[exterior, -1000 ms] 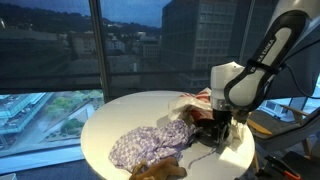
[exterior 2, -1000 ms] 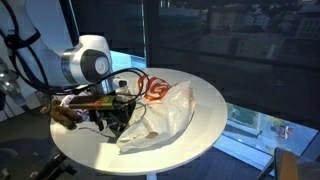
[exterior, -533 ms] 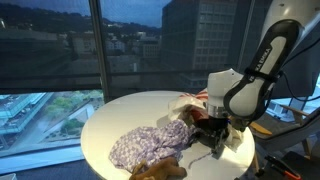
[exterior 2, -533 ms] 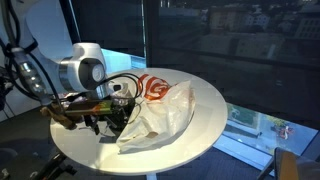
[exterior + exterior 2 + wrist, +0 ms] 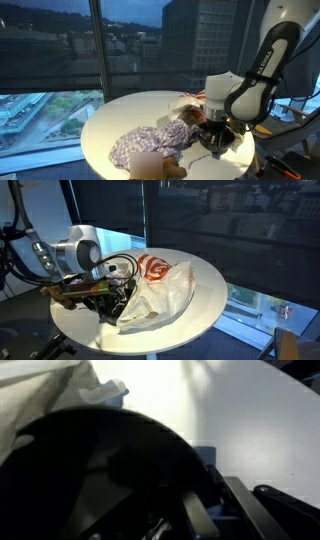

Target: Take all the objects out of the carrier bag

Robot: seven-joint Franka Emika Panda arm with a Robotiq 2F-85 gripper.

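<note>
The dark round bowl point(image 5: 90, 470) fills the left and middle of the wrist view. My gripper point(image 5: 205, 485) stands at its right rim, one finger inside and one outside, jaws drawn close on the rim. In both exterior views the gripper point(image 5: 213, 138) point(image 5: 108, 298) is low over the table at the mouth of the carrier bag point(image 5: 188, 103) point(image 5: 160, 292), a crinkly white bag with a red print. The lilac-and-white cloth point(image 5: 150, 145) lies spread on the table beside the bag. The tan-brown lump point(image 5: 155, 168) point(image 5: 62, 295) rests near the table's edge.
All of this sits on a round white table point(image 5: 110, 120) point(image 5: 250, 410) next to tall windows. Its rim runs close behind the gripper. A corner of the bag point(image 5: 40, 395) shows at the wrist view's top left.
The jaws have closed from wide open down onto the bowl's rim. The arm has sunk a little and shifted slightly away from the bag.
</note>
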